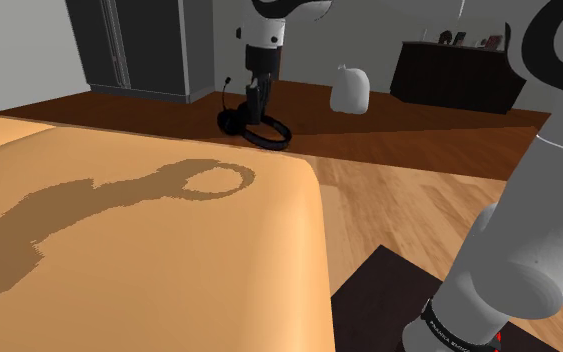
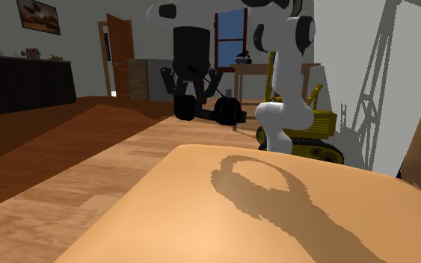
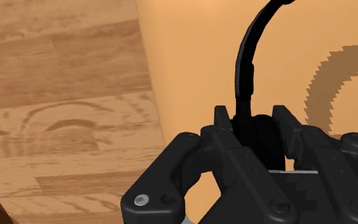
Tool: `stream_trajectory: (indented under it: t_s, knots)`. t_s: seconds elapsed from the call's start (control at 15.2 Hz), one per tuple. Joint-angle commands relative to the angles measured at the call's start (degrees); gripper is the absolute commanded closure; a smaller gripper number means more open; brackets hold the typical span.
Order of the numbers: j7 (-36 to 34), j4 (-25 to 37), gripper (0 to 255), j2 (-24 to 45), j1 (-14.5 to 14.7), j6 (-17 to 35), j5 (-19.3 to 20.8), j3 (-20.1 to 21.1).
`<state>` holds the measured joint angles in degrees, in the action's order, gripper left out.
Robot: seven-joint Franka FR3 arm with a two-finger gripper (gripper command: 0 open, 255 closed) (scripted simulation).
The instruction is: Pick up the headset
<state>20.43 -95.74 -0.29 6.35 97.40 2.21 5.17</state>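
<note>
Both fingers (image 3: 222,122) of the gripper (image 3: 254,125) clasp the headset (image 3: 243,70) by one earcup, its band arcing straight ahead, the whole hanging above the padded seat.

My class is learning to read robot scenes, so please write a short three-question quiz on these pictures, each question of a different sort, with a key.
1. True or false: the all-black two-finger gripper is shut on the black curved-band headset.
2. Multiple choice: the headset's ring-shaped shadow falls on
A) the smooth tan surface with rounded edges
B) the wooden floor
C) the grey wall
3. Fill in: the tracked toy digger beside the arm's base in the second exterior view is coloured ____.

Key: 1 true; 2 A; 3 yellow.
</note>
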Motion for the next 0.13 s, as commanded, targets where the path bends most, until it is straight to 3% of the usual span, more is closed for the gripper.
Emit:
stream_trajectory:
  t_s: [0.0, 0.07]
  knots:
    - [0.0, 1.2, 255, 0.2, 0.0, -1.0, 0.0, 0.0]
    - [0.0, 1.2, 255, 0.2, 0.0, -1.0, 0.0, 0.0]
